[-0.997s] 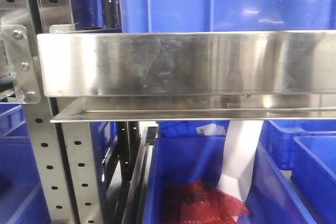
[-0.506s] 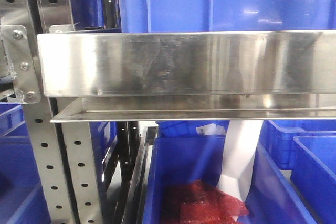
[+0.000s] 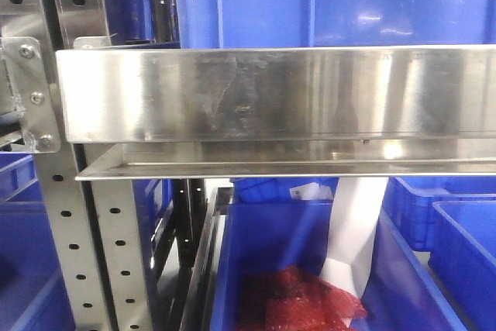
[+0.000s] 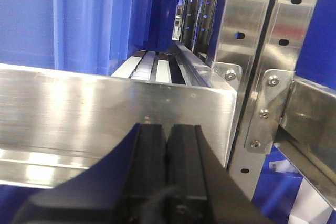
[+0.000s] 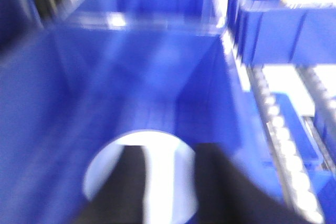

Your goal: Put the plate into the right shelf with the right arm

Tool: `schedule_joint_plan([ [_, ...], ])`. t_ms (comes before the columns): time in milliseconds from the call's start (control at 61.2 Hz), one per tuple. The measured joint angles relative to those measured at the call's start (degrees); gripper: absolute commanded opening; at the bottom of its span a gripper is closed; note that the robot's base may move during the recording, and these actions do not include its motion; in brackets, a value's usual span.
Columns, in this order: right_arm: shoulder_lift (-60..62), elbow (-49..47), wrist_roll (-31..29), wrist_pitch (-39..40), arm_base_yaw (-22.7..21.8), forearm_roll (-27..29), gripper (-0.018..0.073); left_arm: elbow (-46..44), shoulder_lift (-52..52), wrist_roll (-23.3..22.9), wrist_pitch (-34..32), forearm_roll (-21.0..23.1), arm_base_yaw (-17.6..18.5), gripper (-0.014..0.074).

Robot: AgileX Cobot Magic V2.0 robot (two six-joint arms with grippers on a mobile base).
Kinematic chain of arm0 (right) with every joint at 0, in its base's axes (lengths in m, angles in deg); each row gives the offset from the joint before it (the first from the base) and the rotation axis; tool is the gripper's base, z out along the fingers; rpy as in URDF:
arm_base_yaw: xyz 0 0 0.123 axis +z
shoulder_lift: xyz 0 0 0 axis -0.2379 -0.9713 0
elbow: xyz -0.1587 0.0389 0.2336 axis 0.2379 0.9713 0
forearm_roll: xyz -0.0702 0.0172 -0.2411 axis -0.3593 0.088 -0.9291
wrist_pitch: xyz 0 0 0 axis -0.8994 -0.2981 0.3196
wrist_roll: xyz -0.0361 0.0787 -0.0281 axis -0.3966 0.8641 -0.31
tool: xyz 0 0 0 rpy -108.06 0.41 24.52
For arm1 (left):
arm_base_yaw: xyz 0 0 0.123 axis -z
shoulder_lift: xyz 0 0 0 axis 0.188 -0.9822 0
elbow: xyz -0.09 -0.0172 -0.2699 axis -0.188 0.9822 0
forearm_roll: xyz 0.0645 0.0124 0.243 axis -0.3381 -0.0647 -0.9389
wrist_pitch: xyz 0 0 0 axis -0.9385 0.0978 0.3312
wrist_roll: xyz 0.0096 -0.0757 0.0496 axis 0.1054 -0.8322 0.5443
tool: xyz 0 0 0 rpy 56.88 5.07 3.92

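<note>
The right fingers (image 5: 168, 182) are parted over the plate (image 5: 139, 174) lying beneath them in a blue bin (image 5: 68, 103), not holding it, while the left fingers (image 4: 168, 145) are closed on nothing.

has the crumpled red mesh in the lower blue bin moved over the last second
No. The crumpled red mesh lies in the same spot in the lower blue plastic bin, under the shiny steel shelf lip.

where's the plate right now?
Only the right wrist view shows it: the plate sits low in the frame inside a blue bin, with the right gripper fingers over it.
</note>
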Motion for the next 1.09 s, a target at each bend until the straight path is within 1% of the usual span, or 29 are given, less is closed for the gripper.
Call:
schedule_joint_plan([
  [82,5.3,5.5,0.0,0.0,0.0,0.3,0.0052,0.0,0.0,0.0,0.0,0.0,0.0,-0.0047],
  [98,6.3,6.5,0.0,0.0,0.0,0.3,0.0050,0.0,0.0,0.0,0.0,0.0,0.0,-0.0047],
  [212,15.3,16.7,0.0,0.6,0.0,0.5,0.0056,0.0,0.0,0.0,0.0,0.0,0.0,-0.0047],
  [392,30.1,34.9,0.0,4.7,0.0,0.5,0.0056,0.0,0.0,0.0,0.0,0.0,0.0,-0.0047],
  [555,44.7,47.4,0.0,6.6,0.0,0.6,0.0056,0.0,0.0,0.0,0.0,0.0,0.0,-0.0047],
  [686,54.7,54.2,0.0,6.7,0.0,0.6,0.0056,0.0,0.0,0.0,0.0,0.0,0.0,-0.0047],
  [833,62.3,59.4,0.0,6.4,0.0,0.6,0.0056,0.0,0.0,0.0,0.0,0.0,0.0,-0.0047],
  [931,64.6,61.2,0.0,6.3,0.0,0.6,0.0056,0.0,0.0,0.0,0.0,0.0,0.0,-0.0047],
  [1095,65.3,61.8,0.0,6.2,0.0,0.6,0.0056,0.0,0.0,0.0,0.0,0.0,0.0,-0.0047],
])
